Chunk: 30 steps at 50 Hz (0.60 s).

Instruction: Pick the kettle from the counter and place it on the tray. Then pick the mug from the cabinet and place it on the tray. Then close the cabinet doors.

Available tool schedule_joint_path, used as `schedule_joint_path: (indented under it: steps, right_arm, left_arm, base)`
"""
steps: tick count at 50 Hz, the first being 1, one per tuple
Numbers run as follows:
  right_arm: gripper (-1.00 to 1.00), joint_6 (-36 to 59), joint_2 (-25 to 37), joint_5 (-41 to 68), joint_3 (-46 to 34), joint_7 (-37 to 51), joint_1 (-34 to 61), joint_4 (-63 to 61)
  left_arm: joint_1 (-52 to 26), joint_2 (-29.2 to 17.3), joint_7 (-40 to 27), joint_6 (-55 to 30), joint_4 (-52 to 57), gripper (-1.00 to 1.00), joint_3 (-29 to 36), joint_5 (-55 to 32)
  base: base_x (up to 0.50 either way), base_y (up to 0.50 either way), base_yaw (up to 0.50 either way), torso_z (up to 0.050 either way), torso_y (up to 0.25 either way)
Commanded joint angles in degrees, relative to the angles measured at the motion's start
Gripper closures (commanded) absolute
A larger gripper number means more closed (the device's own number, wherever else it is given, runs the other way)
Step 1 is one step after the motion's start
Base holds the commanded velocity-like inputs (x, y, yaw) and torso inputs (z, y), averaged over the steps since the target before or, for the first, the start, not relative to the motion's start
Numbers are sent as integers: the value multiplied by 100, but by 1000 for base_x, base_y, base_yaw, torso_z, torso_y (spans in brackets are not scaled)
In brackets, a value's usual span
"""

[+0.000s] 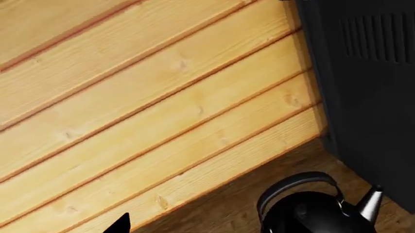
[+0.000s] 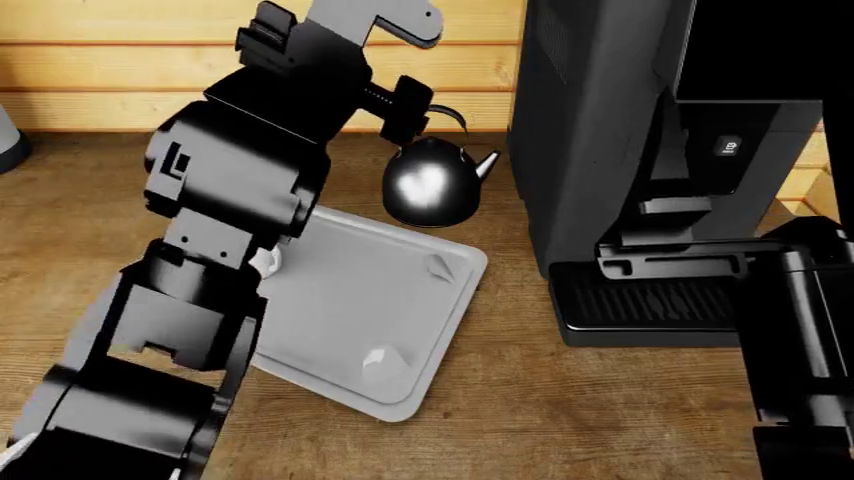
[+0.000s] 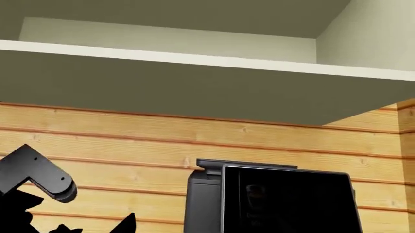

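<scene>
Black-chrome kettle (image 2: 430,187) sits on the counter (image 2: 80,220), just past the tray's (image 2: 400,330) far corner, spout toward the coffee machine (image 2: 627,150). Kettle is off the tray, near the plank wall (image 2: 107,70). Left gripper (image 2: 400,108) is up in the air, to the left and short of the kettle's arched handle; head view shows the arm covering most of it, so I cannot tell how wide the claw is. Left wrist view shows the kettle (image 1: 311,208) low in frame, handle up, coffee machine (image 1: 370,87) beside it, only one dark fingertip (image 1: 120,224) visible. Right arm (image 2: 801,340) shows at the head view's right edge, its claw is in sight there. Right wrist view: wall (image 3: 129,141), coffee machine top (image 3: 272,199), cabinet underside (image 3: 194,92), a dark finger tip (image 3: 123,224) at the edge; opening cannot be judged. Mug not visible.
</scene>
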Motion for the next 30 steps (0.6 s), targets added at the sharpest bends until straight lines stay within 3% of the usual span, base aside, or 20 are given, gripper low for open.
schedule_joint_path:
  steps: [1,21,30]
  right_arm:
    - [-100,-80,38,-30,-48,1,-18,25]
    - [-100,-167,44,-105,-152,14,-38,29]
    - [-100,-173,27,-125,-208,10,-11,64]
  left_arm:
    - [-189,-134,24,249,-423,-100,570,-78]
    - [203,-535,653,-315,489,-100,1192,-315]
    - [-157,-320,393,328,-311,-100,1114,-183]
  base:
    - [0,0,0,0,0]
    - [0,0,0,0,0]
    - [0,0,0,0,0]
